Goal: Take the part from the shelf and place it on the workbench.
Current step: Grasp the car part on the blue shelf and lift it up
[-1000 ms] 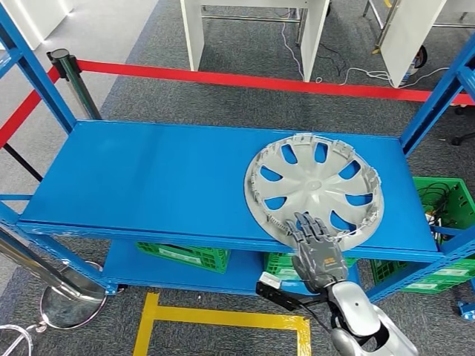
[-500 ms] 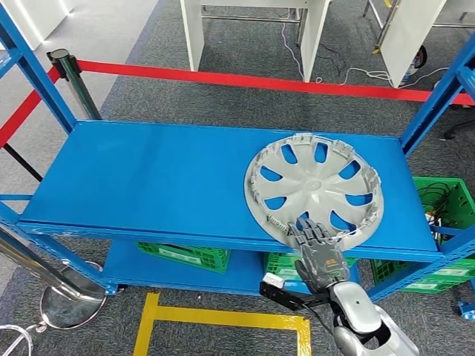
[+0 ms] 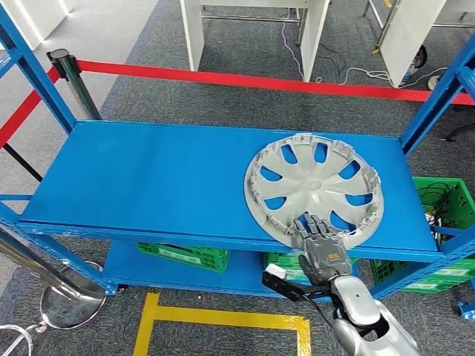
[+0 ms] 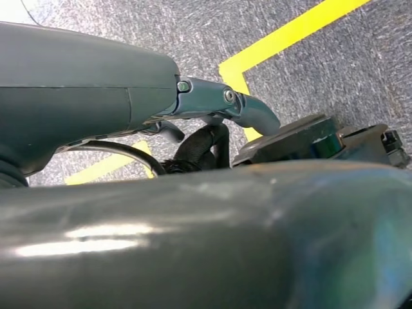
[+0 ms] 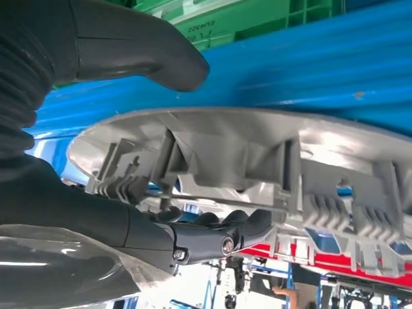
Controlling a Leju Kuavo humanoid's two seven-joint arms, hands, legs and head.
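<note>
While hubcap [image 3: 314,185] lies on shelf [image 3: 140,178], right hand [image 3: 322,248] is open at its rim

Hubcap [image 3: 314,189] on shelf [image 3: 151,178], right end

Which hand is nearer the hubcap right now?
The right hand: its fingers lie on the near rim of the hubcap on the blue shelf. The left hand hangs low over the floor.
</note>
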